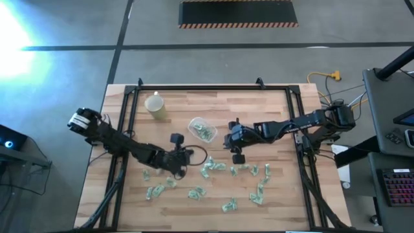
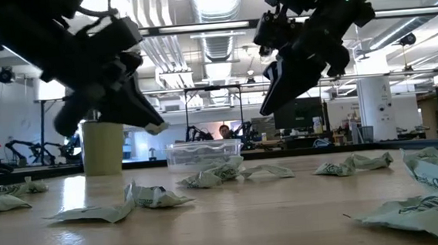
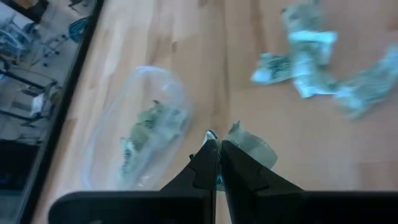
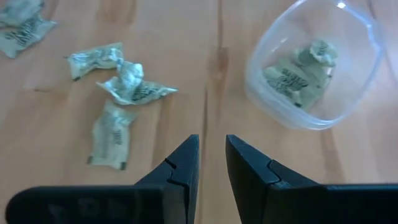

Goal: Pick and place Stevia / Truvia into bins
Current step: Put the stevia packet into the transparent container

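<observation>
So the clear tub (image 1: 202, 129) sits mid-surface with a handful of sachets already in it, and the rest of the Stevia / Truvia sachets (image 1: 213, 169) are scattered loose across the near half of the wooden surface (image 1: 272, 110), most of them crumpled. The left gripper (image 3: 217, 154) is up off the wood just beside the tub, fingers pinched together on one sachet (image 3: 249, 142), which pokes out crumpled past the tips, so I'd guess the drop into the tub is the step in hand. The right gripper (image 4: 212, 163) hovers near the tub's other side, fingers a little apart with nothing between them. There's also a pale yellow cup (image 1: 155, 105) further back, not part of this. Handling-wise these packets look feather-light, soft and floppy, so they'll probably slide or fold rather than resist. I'd pinch across the puffy middle or a raised crumpled edge, since a flat corner lying on the wood gives the tips little to catch.
</observation>
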Robot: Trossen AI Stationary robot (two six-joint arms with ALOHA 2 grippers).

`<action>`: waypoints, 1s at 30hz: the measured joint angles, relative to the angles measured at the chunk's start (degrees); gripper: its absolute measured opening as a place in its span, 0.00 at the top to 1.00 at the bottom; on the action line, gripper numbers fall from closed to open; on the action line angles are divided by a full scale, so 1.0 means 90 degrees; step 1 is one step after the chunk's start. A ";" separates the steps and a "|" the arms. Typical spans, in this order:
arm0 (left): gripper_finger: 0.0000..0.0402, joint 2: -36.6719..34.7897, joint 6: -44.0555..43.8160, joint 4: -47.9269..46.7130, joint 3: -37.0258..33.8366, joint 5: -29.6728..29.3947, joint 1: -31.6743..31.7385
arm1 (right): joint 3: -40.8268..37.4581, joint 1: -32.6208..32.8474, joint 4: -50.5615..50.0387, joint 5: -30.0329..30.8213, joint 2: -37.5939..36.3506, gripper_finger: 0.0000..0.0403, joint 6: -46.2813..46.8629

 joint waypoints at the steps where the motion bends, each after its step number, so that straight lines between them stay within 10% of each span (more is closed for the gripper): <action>1: 1.00 0.0003 0.0113 -0.0001 0.0000 0.0002 0.0120 | 0.0000 0.0052 0.0000 0.0007 0.0000 0.83 0.0068; 30: 1.00 0.0042 0.1615 0.1661 -0.0016 0.1447 0.2645 | -0.0002 0.0856 0.0053 0.0046 0.0000 0.84 0.0789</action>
